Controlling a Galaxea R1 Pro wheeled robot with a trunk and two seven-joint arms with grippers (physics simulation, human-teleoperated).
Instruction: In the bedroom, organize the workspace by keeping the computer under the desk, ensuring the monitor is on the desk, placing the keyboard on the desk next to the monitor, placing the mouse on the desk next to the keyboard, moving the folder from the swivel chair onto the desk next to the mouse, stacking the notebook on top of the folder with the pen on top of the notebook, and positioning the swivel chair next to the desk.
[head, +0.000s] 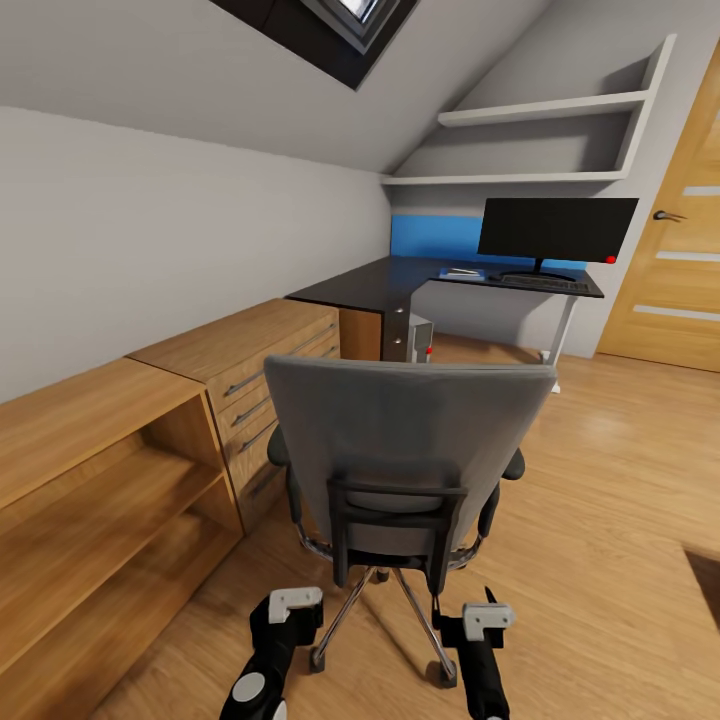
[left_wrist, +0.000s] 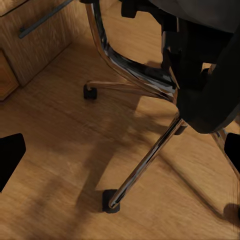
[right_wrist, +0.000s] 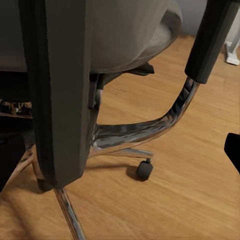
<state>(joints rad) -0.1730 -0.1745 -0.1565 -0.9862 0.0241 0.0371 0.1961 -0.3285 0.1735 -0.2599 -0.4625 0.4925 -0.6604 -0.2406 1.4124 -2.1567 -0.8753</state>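
We're on the last step: getting the chair (head: 405, 455) next to the desk (head: 400, 280). It stands right in front of us, back toward us, well short of the desk.

Desk side looks mostly sorted: monitor (head: 556, 230) on the top, keyboard (head: 543, 283) at its base, something blue beside that (head: 463, 272), likely the folder, with small pale items on it we can't resolve. Computer (head: 420, 338) sits under the desk.

Left gripper (head: 290, 605) and right gripper (head: 483, 617) hang low behind the chrome base (left_wrist: 145, 160), both released, fingers spread, holding nothing. Neither touches the chair.

Next move, as we read it: raise both arms to the backrest or its black frame (head: 395, 520), make contact, roll the chair forward. Castors (right_wrist: 144, 170) should roll easily; push centered or it'll swivel toward the drawer chest (head: 260, 370).
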